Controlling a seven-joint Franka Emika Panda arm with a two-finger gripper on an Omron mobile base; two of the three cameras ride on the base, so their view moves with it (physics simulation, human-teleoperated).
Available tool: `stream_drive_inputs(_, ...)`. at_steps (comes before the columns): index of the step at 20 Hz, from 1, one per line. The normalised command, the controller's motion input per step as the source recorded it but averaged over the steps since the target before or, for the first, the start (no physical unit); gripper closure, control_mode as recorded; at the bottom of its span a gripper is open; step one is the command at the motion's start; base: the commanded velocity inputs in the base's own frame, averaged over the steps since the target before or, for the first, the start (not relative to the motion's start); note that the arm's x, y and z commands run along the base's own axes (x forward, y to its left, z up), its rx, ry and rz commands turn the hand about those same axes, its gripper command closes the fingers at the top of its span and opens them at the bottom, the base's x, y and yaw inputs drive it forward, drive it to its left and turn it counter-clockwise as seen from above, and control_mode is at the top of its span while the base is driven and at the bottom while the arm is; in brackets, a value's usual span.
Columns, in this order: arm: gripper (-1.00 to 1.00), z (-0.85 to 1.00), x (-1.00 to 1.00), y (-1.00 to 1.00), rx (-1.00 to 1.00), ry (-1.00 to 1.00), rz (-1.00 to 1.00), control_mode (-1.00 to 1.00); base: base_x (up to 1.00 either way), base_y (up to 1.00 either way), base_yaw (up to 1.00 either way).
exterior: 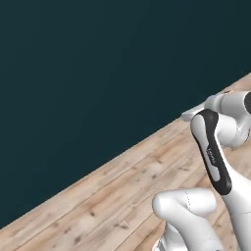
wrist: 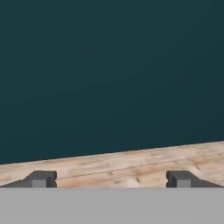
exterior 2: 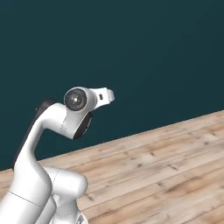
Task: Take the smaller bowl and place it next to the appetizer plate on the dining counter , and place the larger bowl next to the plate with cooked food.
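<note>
the gripper (wrist: 111,179) hangs with its dark fingertips (wrist: 41,178) spread wide apart and nothing between them, facing a dark teal wall (exterior: 98,73) above a wood plank floor (exterior 2: 166,162). neither bowl, plate nor dining counter can be placed from here. going by the task, the smaller bowl is probably light, stiff and slick, best pinched across its thin rim.

I see a plain dark teal wall (exterior 2: 131,52), flat and unpatterned, above a light wood plank floor (exterior 2: 166,166) with tan boards, brown grain streaks and small dark knots. My arm (exterior: 215,157) is glossy white with a black band along one link, and the fingertips (wrist: 41,178) are dark grey.
</note>
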Motion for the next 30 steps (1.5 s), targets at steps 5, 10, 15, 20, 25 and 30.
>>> stream_drive_inputs(5, -1.0, 0.0, 0.0, 0.0, 0.0, 0.0, 0.0, 1.0, 1.0, -0.37, -0.39)
stream_drive_inputs(10, -1.0, 0.0, 0.0, 0.0, 0.0, 0.0, 0.0, 1.0, 1.0, -0.36, -0.41)
stream_drive_inputs(15, -1.0, 0.0, 0.0, 0.0, 0.0, 0.0, 0.0, 1.0, 1.0, -0.29, -0.44)
stream_drive_inputs(20, -1.0, 0.0, 0.0, 0.0, 0.0, 0.0, 0.0, 1.0, 1.0, -0.24, -0.44)
stream_drive_inputs(25, -1.0, 0.0, 0.0, 0.0, 0.0, 0.0, 0.0, 1.0, 1.0, -0.25, -0.37)
stream_drive_inputs(30, -1.0, 0.0, 0.0, 0.0, 0.0, 0.0, 0.0, 1.0, 1.0, -0.29, -0.27)
